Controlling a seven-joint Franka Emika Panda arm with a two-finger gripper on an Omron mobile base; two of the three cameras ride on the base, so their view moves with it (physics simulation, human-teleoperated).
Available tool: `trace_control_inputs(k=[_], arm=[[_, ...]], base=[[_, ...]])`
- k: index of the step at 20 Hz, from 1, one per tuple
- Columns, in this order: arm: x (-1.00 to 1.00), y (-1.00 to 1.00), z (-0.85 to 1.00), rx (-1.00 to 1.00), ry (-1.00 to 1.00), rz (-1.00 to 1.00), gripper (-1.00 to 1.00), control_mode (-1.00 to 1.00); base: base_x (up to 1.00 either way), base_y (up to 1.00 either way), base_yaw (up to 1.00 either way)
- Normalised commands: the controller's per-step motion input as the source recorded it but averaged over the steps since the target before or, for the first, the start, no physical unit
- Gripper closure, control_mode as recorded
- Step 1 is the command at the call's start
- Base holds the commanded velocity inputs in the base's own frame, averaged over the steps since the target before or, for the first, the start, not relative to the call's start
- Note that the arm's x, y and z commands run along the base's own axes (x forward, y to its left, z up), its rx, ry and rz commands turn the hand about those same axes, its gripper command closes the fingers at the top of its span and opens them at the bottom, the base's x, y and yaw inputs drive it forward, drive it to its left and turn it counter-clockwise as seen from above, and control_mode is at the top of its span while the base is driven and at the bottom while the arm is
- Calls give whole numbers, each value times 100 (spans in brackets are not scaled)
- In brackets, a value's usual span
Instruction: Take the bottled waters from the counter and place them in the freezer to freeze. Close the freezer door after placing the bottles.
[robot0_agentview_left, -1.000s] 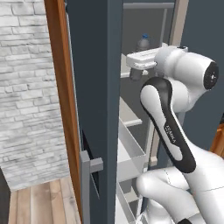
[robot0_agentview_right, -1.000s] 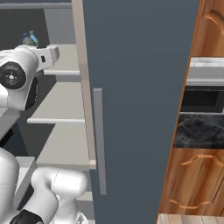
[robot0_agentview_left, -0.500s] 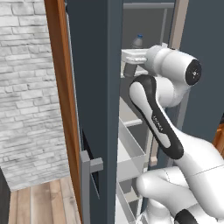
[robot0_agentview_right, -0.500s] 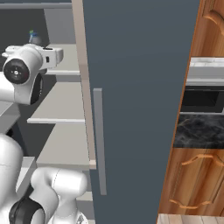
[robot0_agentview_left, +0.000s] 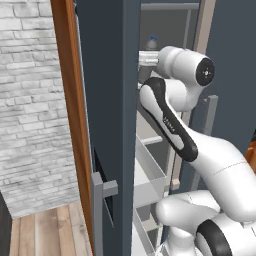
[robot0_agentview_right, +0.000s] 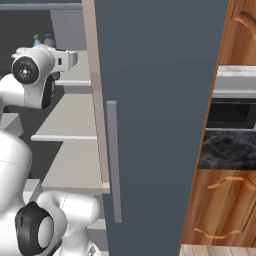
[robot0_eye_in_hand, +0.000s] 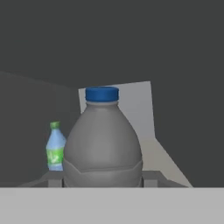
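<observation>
My gripper (robot0_eye_in_hand: 103, 180) is inside the freezer (robot0_agentview_left: 165, 30) at the upper shelf, shut on the greyish bottled water with the blue cap (robot0_eye_in_hand: 103, 144). Its base is hidden below the fingers (robot0_eye_in_hand: 55, 179). The bluish bottle with the green cap (robot0_eye_in_hand: 55, 151) stands on the same shelf, farther in and to the left. In the right base view both caps peek above the wrist: green (robot0_agentview_right: 36, 38) and blue (robot0_agentview_right: 48, 37). The blue cap (robot0_agentview_left: 151, 40) also shows above the hand in the left base view. The freezer door (robot0_agentview_left: 107, 100) stands open at the left. The counter (robot0_agentview_right: 227, 150) lies far to the right.
The plain slate-blue fridge door (robot0_agentview_right: 160, 100) with its grey bar handle (robot0_agentview_right: 113, 160) is shut to the right of the arm. Grey shelves (robot0_agentview_right: 70, 117) and a white bin (robot0_agentview_left: 147, 170) sit below the hand. A wooden panel (robot0_agentview_left: 70, 115) and a brick wall (robot0_agentview_left: 30, 100) flank the open door.
The arm has stretched deeper into the freezer, carrying the grey bottle along the upper shelf toward the green-capped one. The grip has not changed.
</observation>
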Motion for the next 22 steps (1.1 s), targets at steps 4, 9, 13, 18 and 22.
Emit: trace_control_inputs(k=[4, 9, 13, 18, 22], arm=[[28, 16, -12, 0, 0, -1, 100, -100], [30, 16, -16, 0, 3, 0, 100, -100], [40, 0, -2, 0, 2, 0, 100, -100], [49, 0, -4, 0, 2, 0, 100, -100], [39, 0, -16, -1, 1, 0, 100, -100]], base=[[0, 0, 0], [0, 0, 0], [0, 0, 0], [0, 0, 0], [0, 0, 0]])
